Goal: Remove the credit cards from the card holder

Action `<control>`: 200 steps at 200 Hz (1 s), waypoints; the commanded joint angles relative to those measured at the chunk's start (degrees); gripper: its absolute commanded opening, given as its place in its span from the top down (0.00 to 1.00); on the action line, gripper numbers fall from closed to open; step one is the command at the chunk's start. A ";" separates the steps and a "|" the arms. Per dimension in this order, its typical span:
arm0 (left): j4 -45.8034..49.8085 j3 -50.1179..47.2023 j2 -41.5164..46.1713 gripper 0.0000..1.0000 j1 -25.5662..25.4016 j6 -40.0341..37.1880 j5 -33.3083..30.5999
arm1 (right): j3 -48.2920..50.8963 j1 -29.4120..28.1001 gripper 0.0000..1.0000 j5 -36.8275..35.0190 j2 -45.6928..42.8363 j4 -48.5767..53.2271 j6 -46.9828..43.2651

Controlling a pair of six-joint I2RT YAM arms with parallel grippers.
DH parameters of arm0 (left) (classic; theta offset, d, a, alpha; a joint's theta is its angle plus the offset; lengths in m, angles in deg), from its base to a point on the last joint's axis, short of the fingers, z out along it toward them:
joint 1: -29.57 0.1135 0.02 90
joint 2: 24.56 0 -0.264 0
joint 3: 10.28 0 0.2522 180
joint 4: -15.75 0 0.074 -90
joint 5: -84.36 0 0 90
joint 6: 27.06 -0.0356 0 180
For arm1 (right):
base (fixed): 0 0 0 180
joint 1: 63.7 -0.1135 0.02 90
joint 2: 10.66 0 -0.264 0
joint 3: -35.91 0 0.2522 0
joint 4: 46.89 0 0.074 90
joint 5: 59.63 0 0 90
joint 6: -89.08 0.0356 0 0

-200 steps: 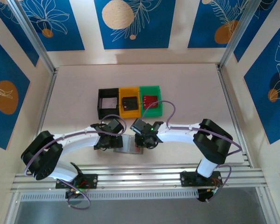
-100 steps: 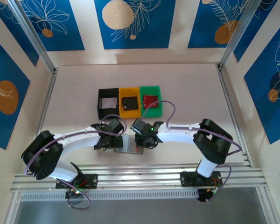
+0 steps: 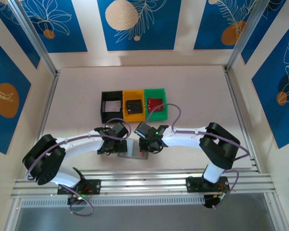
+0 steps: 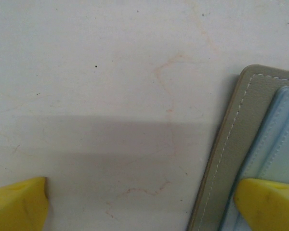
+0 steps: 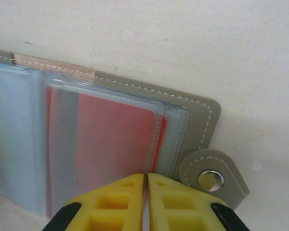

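Observation:
The grey card holder [image 3: 130,151] lies open on the table between both grippers. In the right wrist view its clear sleeves hold a red credit card [image 5: 111,139], and the snap tab [image 5: 213,178] sticks out to the right. My right gripper [image 5: 145,180] has its yellow fingers pressed almost together on the stitched sleeve edge over the red card. My left gripper [image 4: 144,207] is wide open: one fingertip [image 4: 272,202] rests over the holder's pale blue left panel [image 4: 279,144], the other [image 4: 17,204] over bare table. From above, the left gripper [image 3: 109,144] and right gripper [image 3: 147,146] flank the holder.
Behind the holder stand three small bins in a row: black [image 3: 104,107], yellow [image 3: 134,115] and green [image 3: 160,92], each with something inside. The aluminium rail [image 3: 144,180] runs along the near edge, and frame walls close the sides.
The right gripper's fingers have closed further onto the sleeve edge. Both arms and the card holder have stayed in place.

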 commanded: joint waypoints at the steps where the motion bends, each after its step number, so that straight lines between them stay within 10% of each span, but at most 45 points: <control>1: -12.19 -4.66 -8.10 0.00 -3.57 -0.33 15.49 | -1.38 -0.36 0.89 1.30 -0.25 -0.02 -0.27; 200: -10.91 -3.35 -8.43 0.00 -3.79 -0.91 15.32 | 1.79 1.32 0.74 2.00 -2.48 -0.56 1.69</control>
